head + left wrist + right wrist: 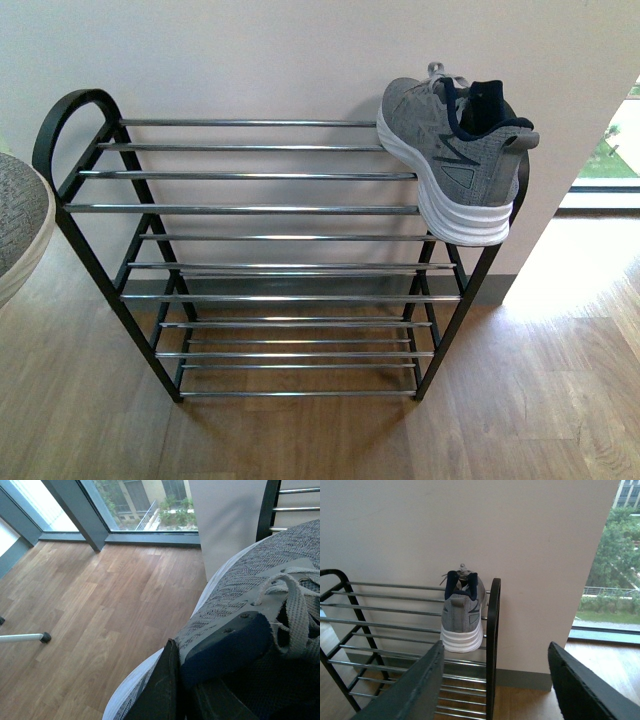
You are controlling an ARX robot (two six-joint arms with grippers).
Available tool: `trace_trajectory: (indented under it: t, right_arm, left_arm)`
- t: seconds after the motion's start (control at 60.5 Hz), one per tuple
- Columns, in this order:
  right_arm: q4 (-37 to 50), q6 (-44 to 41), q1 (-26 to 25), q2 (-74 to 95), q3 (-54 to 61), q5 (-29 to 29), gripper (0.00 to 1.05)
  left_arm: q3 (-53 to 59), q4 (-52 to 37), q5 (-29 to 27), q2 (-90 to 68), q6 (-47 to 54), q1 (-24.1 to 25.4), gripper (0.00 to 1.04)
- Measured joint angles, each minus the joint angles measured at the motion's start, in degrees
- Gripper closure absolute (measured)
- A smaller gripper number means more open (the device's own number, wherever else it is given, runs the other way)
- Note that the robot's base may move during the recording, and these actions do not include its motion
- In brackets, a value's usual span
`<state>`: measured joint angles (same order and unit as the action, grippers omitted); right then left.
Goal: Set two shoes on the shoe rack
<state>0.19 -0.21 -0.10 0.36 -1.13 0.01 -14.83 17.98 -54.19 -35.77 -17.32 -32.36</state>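
Your right pincer (pixel 496 650) is released, its two dark fingers (pixel 415 690) spread wide with nothing between them. Ahead of it, beyond the fingertips, stands the shoe rack (pixel 250 208), a black frame with chrome rods set against a pale wall (pixel 470 525). The placed sneaker (pixel 450 150) sits on the top tier at the end of the rack nearest this pincer, just beside the rounded frame corner. Its heel points back toward the pincer, its toe toward the wall, and its thick white sole hangs over the front rod, so it rests tilted. The pincer and that sneaker are well apart. The other tiers hold nothing that you can see. Your left pincer (pixel 185 695) is grasping the held sneaker (pixel 250 580). One dark finger (pixel 160 690) lies against the outside of the navy collar (pixel 225 645); the other finger is hidden, so you see the grip from one side only. The light laces (pixel 295 615) lie loose just past the collar, and the grey knit upper runs away from the pincer toward the rack, where a few rods show beyond the toe. In the front view this sneaker shows only as a grey and white sliver at the frame's edge, beside the rack's far end and apart from it, clear of the wooden floor (pixel 90 605). Off to the side of the left pincer a white pole (pixel 20 638) with a black tip rests on the floor, and a window (pixel 145 500) lies past it.
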Motion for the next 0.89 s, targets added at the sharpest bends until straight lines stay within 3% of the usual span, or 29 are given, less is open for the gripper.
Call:
trace_trajectory:
  t: [0.116,0.165,0.248,0.396,0.595,0.892]
  right_arm:
    - [0.0,0.0,0.0,0.0,0.0,0.0,0.19]
    - [0.0,0.0,0.0,0.0,0.0,0.0,0.09]
    - [0.0,0.1,0.0,0.0,0.0,0.0,0.09]
    - [0.0,0.1,0.0,0.0,0.0,0.0,0.09]
    - [0.0,0.1,0.0,0.0,0.0,0.0,0.09]
    - [0.0,0.1,0.0,0.0,0.0,0.0,0.09]
  left_arm:
    - [0.2,-0.7,0.8,0.3,-0.6,0.2,1.03]
    - [3.2,-10.3,8.2,1.7,-4.0,2.3,1.03]
    - [2.0,-27.9,20.5,-7.9,-14.7,6.1,1.03]
    - [-15.1,-42.4,31.4,-37.8,-26.7,6.7,1.03]
    - [-30.6,-35.5,35.1,-58.8,-34.9,6.7,1.03]
    - [-57.9,-22.1,41.1,-77.5,-36.5,3.6,1.03]
